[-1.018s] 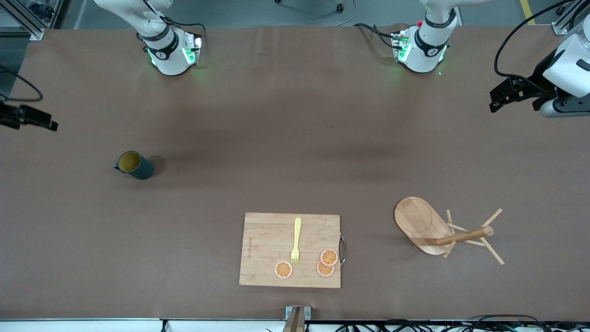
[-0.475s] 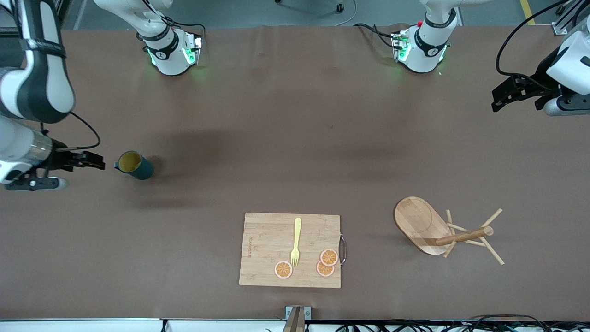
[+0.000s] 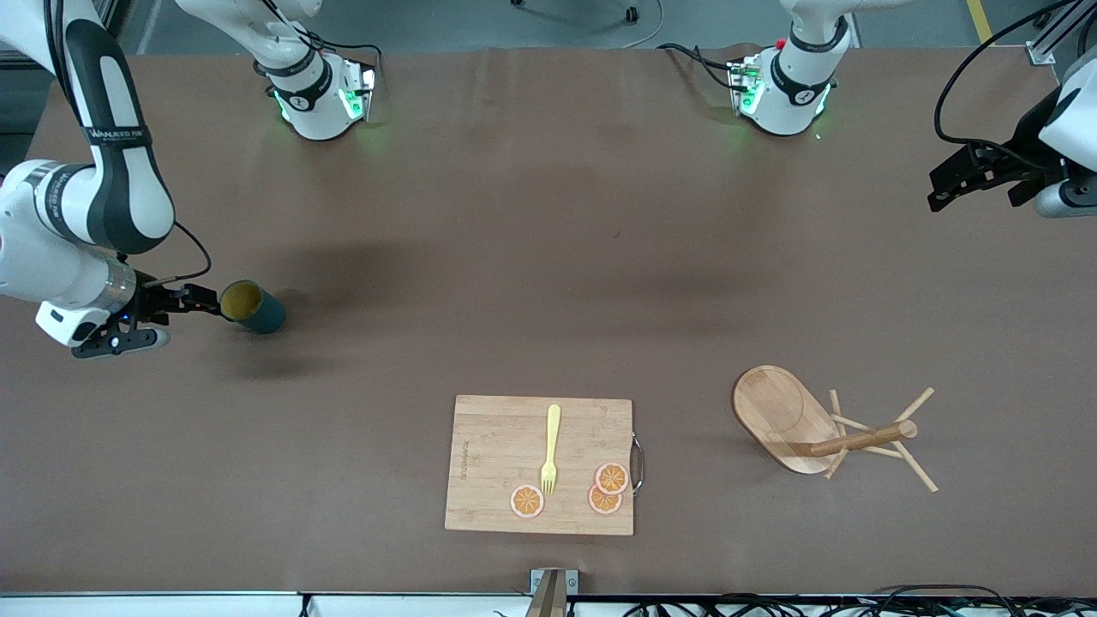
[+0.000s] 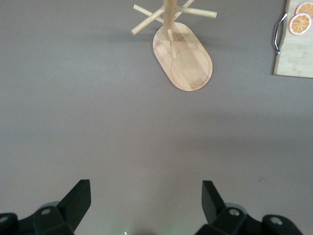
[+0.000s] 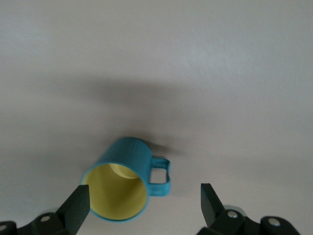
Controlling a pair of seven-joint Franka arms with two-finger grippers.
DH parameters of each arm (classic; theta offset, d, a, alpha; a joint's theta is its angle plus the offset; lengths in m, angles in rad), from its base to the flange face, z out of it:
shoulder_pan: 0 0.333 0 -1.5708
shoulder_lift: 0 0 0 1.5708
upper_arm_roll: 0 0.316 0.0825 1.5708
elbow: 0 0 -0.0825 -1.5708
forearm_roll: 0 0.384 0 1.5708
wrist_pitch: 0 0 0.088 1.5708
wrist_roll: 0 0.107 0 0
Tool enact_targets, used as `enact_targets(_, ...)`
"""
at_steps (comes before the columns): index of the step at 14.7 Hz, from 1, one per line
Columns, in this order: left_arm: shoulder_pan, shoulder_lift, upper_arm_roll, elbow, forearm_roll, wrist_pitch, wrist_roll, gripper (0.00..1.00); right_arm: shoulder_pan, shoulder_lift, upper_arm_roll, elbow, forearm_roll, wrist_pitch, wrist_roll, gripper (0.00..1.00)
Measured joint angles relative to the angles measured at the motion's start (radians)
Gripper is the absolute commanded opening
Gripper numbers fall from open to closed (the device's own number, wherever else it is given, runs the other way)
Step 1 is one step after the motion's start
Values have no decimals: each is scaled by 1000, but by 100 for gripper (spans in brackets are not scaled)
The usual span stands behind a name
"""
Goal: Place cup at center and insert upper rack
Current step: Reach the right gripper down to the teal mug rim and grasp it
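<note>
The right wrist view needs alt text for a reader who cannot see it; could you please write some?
A teal cup with a yellow inside and a small side handle stands on the brown table. The right gripper hangs above it, open, one of its dark fingers at the cup's rim.

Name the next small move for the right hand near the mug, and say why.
Probably lower the right hand further, shifting over the mug, before closing. Its fingers are open, the mug stands upright below them, not yet between them, toward the right arm's end of the table.
</note>
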Motion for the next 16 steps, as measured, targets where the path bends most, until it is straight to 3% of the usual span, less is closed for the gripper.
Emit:
enact_targets(3, 0, 1, 0, 0, 0, 5, 0, 100, -37, -2, -1, -107, 14, 109, -9, 99)
enact_targets(6, -2, 8, -1, 0, 0, 6, 0, 100, -39, -5, 1, -147, 47, 131, -9, 95)
enact_targets(11, -3, 14, -4, 0, 0, 8, 0, 100, -39, -7, 1, -202, 60, 192, -8, 69)
enact_targets(13, -4, 15, -5, 0, 0, 13, 0, 100, -39, -7, 1, -228, 92, 218, -8, 51)
enact_targets(16, -5, 16, -8, 0, 0, 22, 0, 100, -39, -7, 1, -239, 109, 225, -7, 3)
